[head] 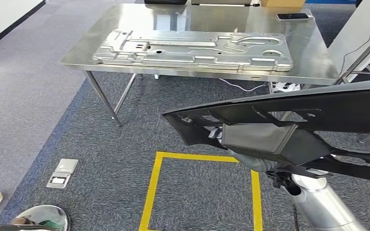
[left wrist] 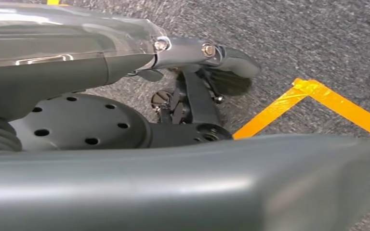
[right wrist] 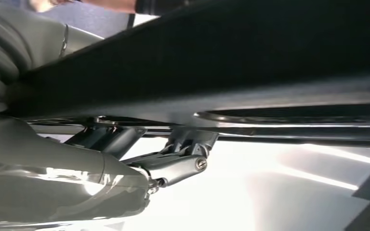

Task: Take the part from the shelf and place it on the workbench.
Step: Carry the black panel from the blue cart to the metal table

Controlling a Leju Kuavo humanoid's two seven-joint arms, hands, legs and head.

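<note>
Left hand [left wrist: 197, 96] hangs over grey carpet, fingers curled on nothing | stainless-steel surface [head: 318, 67] straight ahead, already carrying a silver stamped panel [head: 192, 48] | long black plastic part [head: 289, 115] carried crosswise, long axis left-to-right, well short of it | right hand [right wrist: 173, 159] underneath, grasping that part.

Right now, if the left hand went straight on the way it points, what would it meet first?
The left hand would probably meet the grey carpet beside the yellow tape; depth is unclear.
</note>
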